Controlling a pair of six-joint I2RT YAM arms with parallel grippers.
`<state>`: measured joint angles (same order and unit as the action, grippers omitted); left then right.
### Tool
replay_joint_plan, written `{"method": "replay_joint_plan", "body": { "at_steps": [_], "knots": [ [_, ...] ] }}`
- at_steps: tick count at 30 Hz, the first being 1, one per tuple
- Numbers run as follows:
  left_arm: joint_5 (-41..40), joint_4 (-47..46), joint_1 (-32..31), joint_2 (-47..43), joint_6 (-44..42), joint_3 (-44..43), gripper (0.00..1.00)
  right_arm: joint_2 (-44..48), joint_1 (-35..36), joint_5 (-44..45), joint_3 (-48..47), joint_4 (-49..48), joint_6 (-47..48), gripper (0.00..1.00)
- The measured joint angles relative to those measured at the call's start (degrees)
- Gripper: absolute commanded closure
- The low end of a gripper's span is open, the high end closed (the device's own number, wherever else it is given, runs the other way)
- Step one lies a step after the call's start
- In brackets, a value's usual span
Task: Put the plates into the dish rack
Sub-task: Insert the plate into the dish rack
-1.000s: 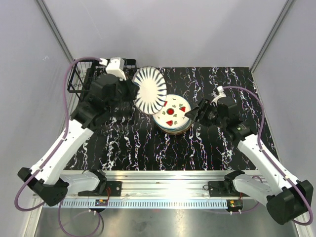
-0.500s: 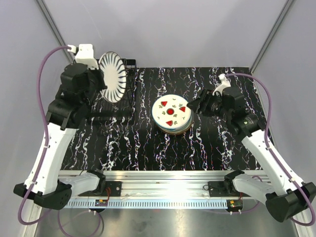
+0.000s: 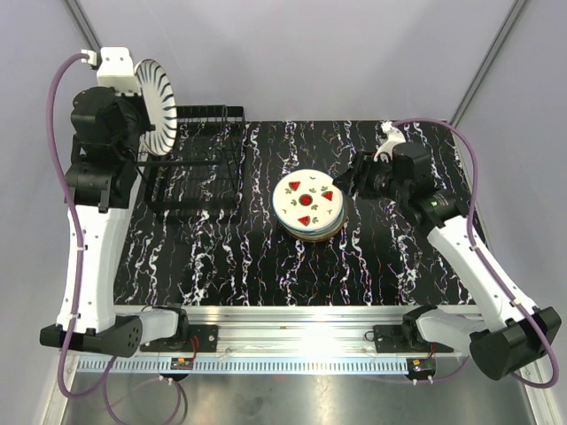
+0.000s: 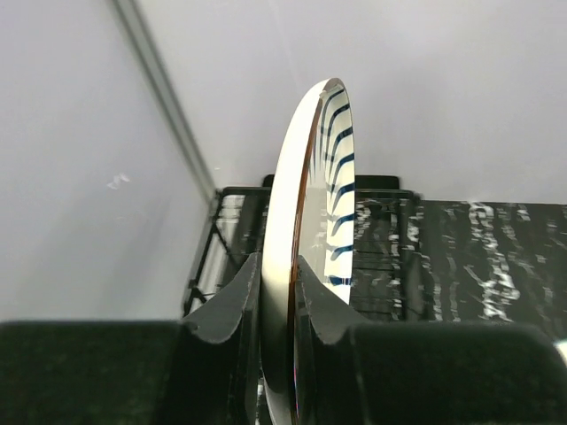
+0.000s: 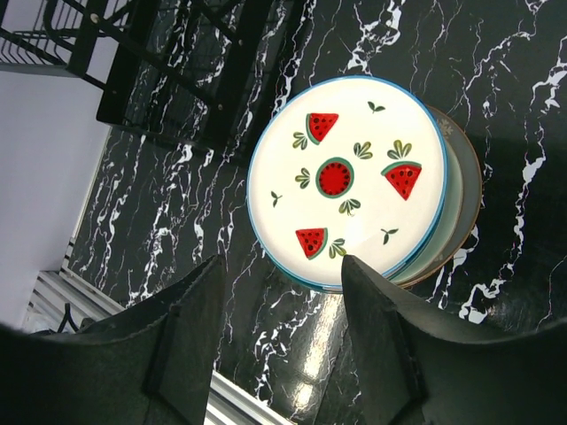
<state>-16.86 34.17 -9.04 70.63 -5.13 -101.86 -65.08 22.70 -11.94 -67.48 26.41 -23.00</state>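
My left gripper (image 3: 133, 106) is shut on the rim of the black-and-white striped plate (image 3: 156, 104) and holds it on edge, high above the left end of the black wire dish rack (image 3: 197, 168). In the left wrist view the plate (image 4: 314, 186) stands upright between my fingers (image 4: 232, 301), with the rack (image 4: 390, 239) below it. A stack of plates (image 3: 308, 205) lies at the table's middle, topped by a white plate with red watermelon spots and a teal rim (image 5: 350, 177). My right gripper (image 3: 347, 186) is open, above the stack's right side.
The rack holds no plates that I can see. The black marble-patterned tabletop (image 3: 266, 257) spreads in front of the rack and stack. Grey walls close in on the left, back and right. A metal rail (image 3: 292, 323) runs along the near edge.
My left arm has swung the striped plate from near the stack up and left to above the rack's left end. My right gripper has drawn back slightly from the stack.
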Motion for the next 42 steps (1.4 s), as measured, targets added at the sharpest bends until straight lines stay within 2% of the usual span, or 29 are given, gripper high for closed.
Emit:
{"method": "replay_joint_plan", "body": {
  "at_steps": [7, 12, 30, 42],
  "knots": [
    [4.8, -0.5, 10.1, 4.7, -0.9, -1.3, 1.00, -3.0, -0.4, -1.8, 0.0, -0.2, 0.4, 0.39],
    [7.5, -0.5, 14.3, 8.6, -2.1, -3.5, 1.00, -4.1, -0.4, -2.7, 1.1, -1.3, 0.5, 0.39],
    [8.3, -0.2, 17.4, 14.7, -13.4, -9.2, 1.00, -7.1, -0.5, -6.3, 4.3, -4.5, 0.5, 0.40],
    [12.2, 0.2, 18.5, 17.7, -15.8, -9.3, 1.00, -7.5, -0.5, -7.3, 5.6, -5.8, 0.5, 0.39]
  ]
}}
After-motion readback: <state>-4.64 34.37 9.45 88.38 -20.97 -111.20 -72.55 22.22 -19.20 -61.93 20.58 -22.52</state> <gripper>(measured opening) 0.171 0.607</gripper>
